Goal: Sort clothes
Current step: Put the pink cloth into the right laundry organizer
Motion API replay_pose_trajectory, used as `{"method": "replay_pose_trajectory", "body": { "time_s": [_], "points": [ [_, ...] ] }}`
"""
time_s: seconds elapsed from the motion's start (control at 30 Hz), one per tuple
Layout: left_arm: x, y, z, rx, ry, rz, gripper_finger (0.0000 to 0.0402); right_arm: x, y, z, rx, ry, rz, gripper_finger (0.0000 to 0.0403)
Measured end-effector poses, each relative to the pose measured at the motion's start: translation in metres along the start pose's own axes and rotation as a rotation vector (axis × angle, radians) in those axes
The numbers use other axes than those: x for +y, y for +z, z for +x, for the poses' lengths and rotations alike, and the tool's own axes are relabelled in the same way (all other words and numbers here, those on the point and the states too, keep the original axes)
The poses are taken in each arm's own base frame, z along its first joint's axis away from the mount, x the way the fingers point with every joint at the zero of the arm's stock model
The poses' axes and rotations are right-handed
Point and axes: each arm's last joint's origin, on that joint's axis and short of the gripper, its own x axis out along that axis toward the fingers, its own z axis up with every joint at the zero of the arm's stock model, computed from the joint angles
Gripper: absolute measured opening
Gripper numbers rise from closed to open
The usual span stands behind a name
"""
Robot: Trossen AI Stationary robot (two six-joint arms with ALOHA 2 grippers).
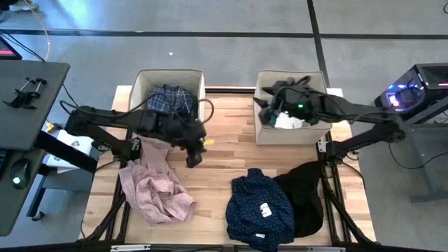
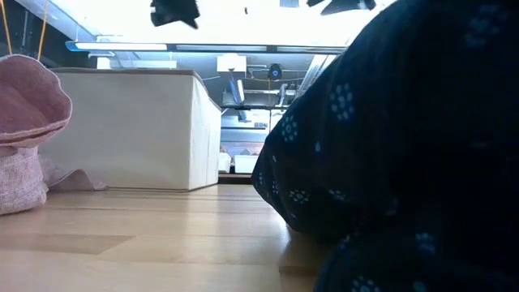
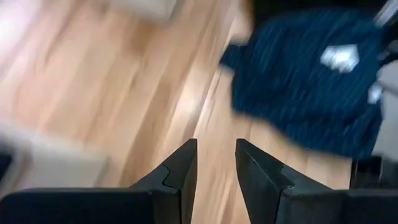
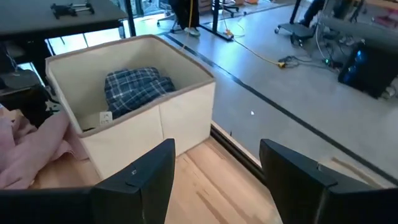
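**Sorting under way: both grippers empty, three garments left on the table**

The left gripper (image 1: 194,158) hangs over the middle of the table (image 1: 224,133), fingers a little apart, holding nothing; its wrist view faces the navy shirt (image 3: 305,87). The right gripper (image 1: 268,112) is above the right box (image 1: 266,133) at the back edge, jaws part open, empty; something white (image 1: 288,122) lies in that box.

Clothes:
- plaid shirt (image 1: 170,100) already in the left box (image 1: 140,87) at the back edge
- pink shirt (image 1: 155,183) heaped by the table's left edge, in front of the left box
- navy shirt near the front edge, label up
- black garment (image 1: 306,192) touching the navy shirt, toward the front right corner

Step in hand, as I judge it: between items, with the left arm heading for the next pick.

Next move probably calls for lowering the left gripper onto a fold of the pink shirt, pinching only that cloth, and lifting it clear of the table before carrying it to a box.
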Motion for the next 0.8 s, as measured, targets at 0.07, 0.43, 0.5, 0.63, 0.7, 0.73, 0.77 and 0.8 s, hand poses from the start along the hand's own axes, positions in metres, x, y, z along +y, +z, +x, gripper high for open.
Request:
{"method": "replay_pose_trajectory", "body": {
  "time_s": [0.07,0.43,0.5,0.63,0.7,0.73,0.77,0.8],
  "points": [
    [-0.003,-0.011,-0.001,0.084,0.032,-0.037,0.0097,0.008,-0.001,0.013,-0.008,0.005,-0.019,0.0222],
    [-0.041,-0.07,-0.02,0.223,0.243,-0.148,0.0097,0.038,0.004,0.053,-0.139,0.151,-0.131,0.0222],
    [-0.049,-0.079,-0.025,0.215,0.262,-0.165,0.0097,0.039,0.006,0.054,-0.165,0.15,-0.142,0.0222],
    [-0.06,-0.099,-0.035,0.214,0.307,-0.216,0.0097,0.039,0.008,0.054,-0.188,0.147,-0.168,0.0222],
    [-0.064,-0.111,-0.037,0.221,0.333,-0.248,0.0097,0.039,0.008,0.054,-0.188,0.147,-0.17,0.0222],
    [-0.064,-0.118,-0.037,0.225,0.349,-0.267,0.0097,0.039,0.008,0.054,-0.188,0.147,-0.169,0.0222],
    [-0.065,-0.126,-0.036,0.23,0.366,-0.286,0.0097,0.039,0.008,0.054,-0.188,0.147,-0.168,0.0222],
    [-0.064,-0.134,-0.035,0.236,0.381,-0.304,0.0097,0.039,0.008,0.054,-0.188,0.147,-0.168,0.0222]
  ]
}}
